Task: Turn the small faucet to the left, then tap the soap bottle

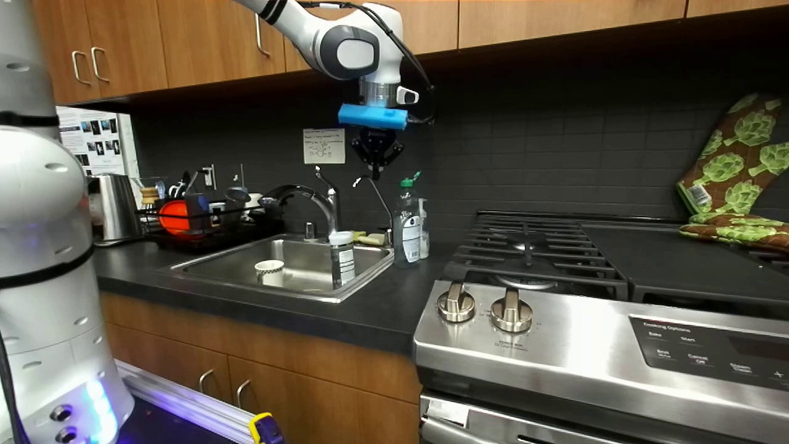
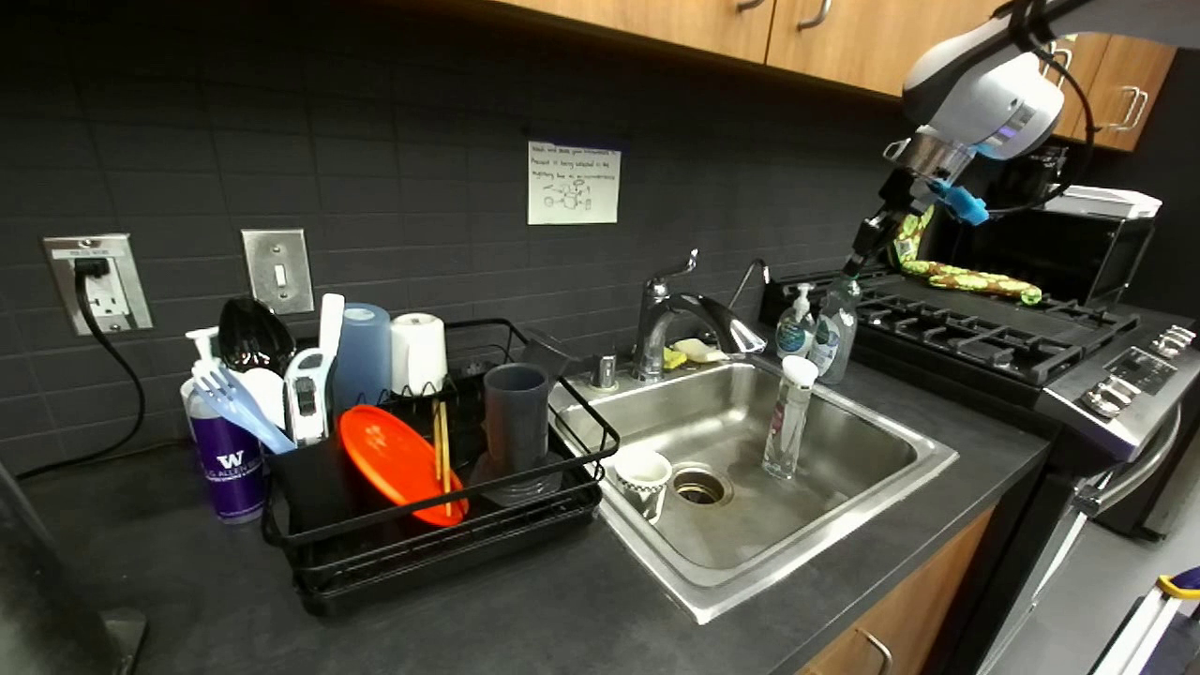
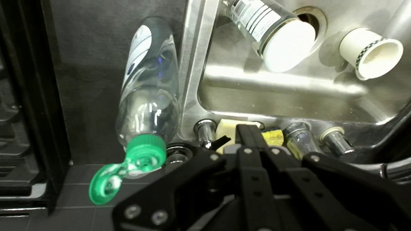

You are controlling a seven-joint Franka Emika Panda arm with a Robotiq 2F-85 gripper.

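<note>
Gripper (image 1: 375,172) looks pinched together on nothing, with the soap bottle (image 3: 149,99) standing upright off toward the stove (image 1: 573,339), so I'd guess tapping it means swinging that way.

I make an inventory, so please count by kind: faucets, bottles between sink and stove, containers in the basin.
Faucets: 2 (thick arched metal faucet, slim gooseneck metal faucet)
Bottles: 2 (clear green-capped plastic bottle, white-pump plastic bottle)
Containers: 2 (white checker-banded cup, clear white-lidded jar)
Total: 6
</note>
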